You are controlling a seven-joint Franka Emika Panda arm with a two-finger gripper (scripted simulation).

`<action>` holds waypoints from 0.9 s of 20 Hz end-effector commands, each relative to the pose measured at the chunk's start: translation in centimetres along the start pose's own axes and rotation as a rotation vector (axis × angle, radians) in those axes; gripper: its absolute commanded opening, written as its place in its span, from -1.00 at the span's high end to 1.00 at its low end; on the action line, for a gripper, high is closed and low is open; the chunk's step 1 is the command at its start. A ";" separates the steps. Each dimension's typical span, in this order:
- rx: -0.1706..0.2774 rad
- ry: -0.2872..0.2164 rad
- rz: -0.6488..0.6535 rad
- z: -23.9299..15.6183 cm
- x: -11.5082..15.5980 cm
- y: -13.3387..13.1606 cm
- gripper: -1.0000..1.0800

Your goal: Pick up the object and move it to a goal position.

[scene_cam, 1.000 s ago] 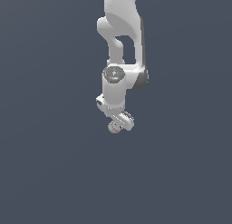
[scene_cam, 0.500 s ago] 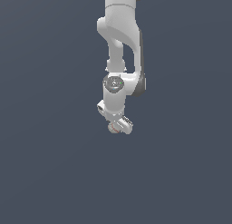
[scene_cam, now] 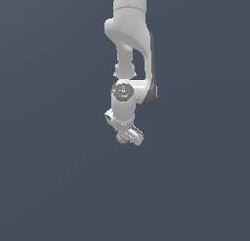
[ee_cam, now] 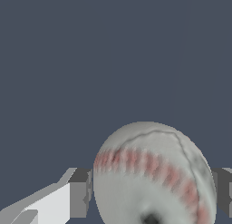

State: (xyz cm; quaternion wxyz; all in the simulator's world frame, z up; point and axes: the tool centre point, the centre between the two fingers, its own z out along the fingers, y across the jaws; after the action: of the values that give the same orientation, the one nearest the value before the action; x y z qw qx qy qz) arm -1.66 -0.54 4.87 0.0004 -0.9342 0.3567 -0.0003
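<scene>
item: ball point(ee_cam: 154, 177), off-white w/ red seam marks, sitting between the two finger pads point(ee_cam: 79, 199), one pad on each side. gripper point(scene_cam: 128, 136): wide open around the ball, not yet gripping it. arm point(scene_cam: 129, 40): white, hanging down from top of ext. view, wrist pointing down. ball point(scene_cam: 122, 137) showing only as a small pale spot at gripper tip. backdrop: plain dark grey-blue.
</scene>
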 end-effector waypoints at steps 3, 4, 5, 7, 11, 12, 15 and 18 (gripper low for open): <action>-0.001 0.000 0.001 0.1 0.0 0.1 1.00; 0.000 0.000 0.000 0.0 0.0 0.0 1.00; 0.000 0.000 0.000 0.0 0.0 0.0 1.00; 0.000 0.000 0.000 -0.1 0.1 -0.2 1.00; 0.000 0.000 0.000 -0.6 0.2 -1.1 1.00; 0.000 0.000 0.000 -0.8 0.3 -1.4 1.00; 0.000 0.000 0.000 -1.5 0.6 -2.6 1.00; 0.000 0.000 0.000 -2.3 0.9 -4.1 1.00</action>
State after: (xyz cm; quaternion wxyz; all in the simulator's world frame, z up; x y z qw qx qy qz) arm 1.07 1.46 6.67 -0.0004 -0.9341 0.3571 0.0007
